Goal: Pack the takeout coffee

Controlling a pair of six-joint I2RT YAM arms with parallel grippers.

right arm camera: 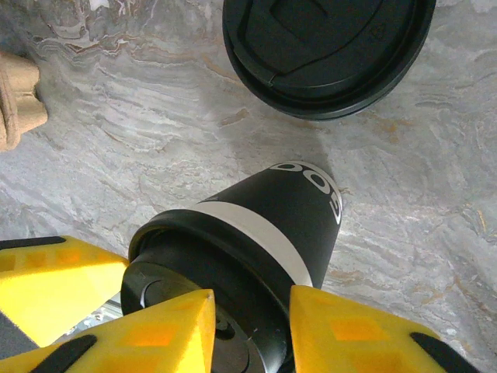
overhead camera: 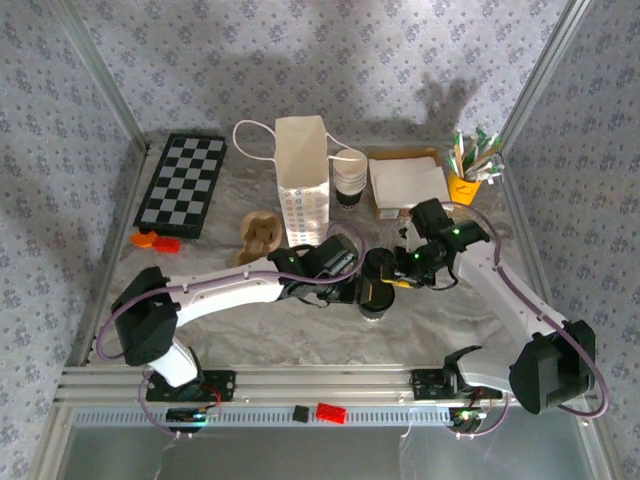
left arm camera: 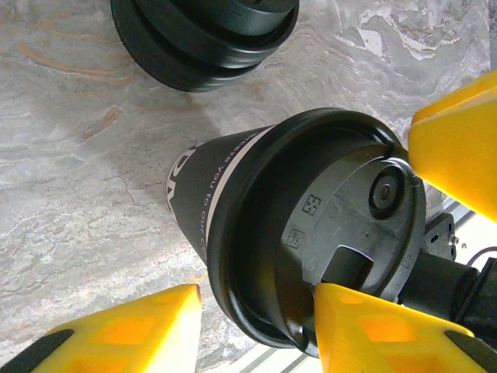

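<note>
At the centre of the overhead frame, just above the arm bases, the takeout coffee (left arm camera: 233,210) stands upright on the counter (right arm camera: 140,140), lid on, with both pincers crowding its top. Your left pincer (left arm camera: 256,295) is part-way apart. One finger sits just beside the cup wall with a sliver of counter between, and the other overlaps the lid rim, so it clamps nothing. Your right pincer (right arm camera: 252,299) is narrow, with the lid showing in its gap; whether it pinches anything cannot be told.

Expect a light cup with thin paper walls that dent under a hard squeeze. The smooth plastic lid may slip or pop off if you lift by it. Whether the cup holds liquid is hidden, so treat it as top-heavy and keep it upright. Take hold on the dark wall just under the lid, where the rim stiffens it, and close gently.

Just beyond the cup lies the stack of black lids (right arm camera: 326,54). Farther up the frame stands the white paper bag (overhead camera: 302,180), tall and probably soft-sided.
</note>
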